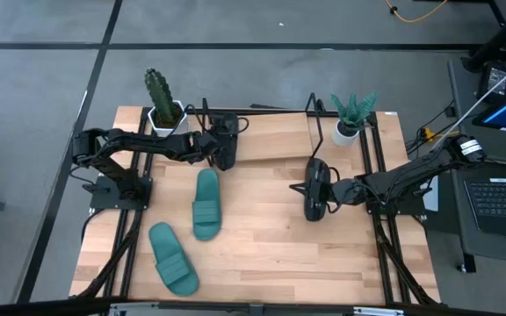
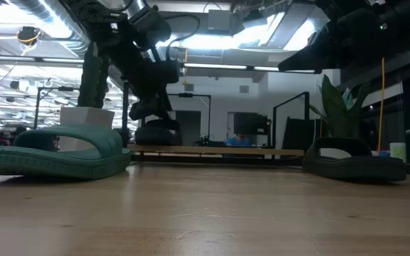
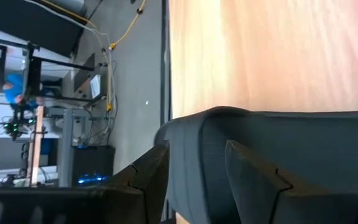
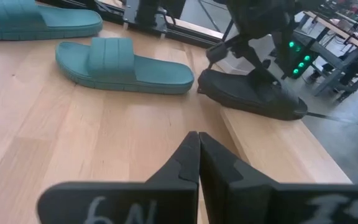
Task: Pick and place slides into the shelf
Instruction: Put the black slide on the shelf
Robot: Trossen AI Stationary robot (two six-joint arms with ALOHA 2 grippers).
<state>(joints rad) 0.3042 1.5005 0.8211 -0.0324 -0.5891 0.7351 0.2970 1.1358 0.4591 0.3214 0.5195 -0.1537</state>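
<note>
Left gripper (image 1: 220, 145): fingers clamped on a black slide (image 1: 225, 140), held over the shelf board (image 1: 271, 140) at the table's far edge; arm extended horizontally from the left side. Right gripper (image 1: 330, 191): fingers pressed together, empty, beside the second black slide (image 1: 314, 189) lying on the table (image 1: 262, 254); arm reaching in from the right. Two teal slides (image 1: 206, 204) (image 1: 172, 257) lie left of centre. Markings on the right gripper body are not readable.

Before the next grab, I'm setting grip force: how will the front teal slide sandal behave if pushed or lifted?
The teal rubbery slide sandal looks thick-soled, but probably light and bendy. Lying flat on the wooden table, it should skid, not roll.
</note>
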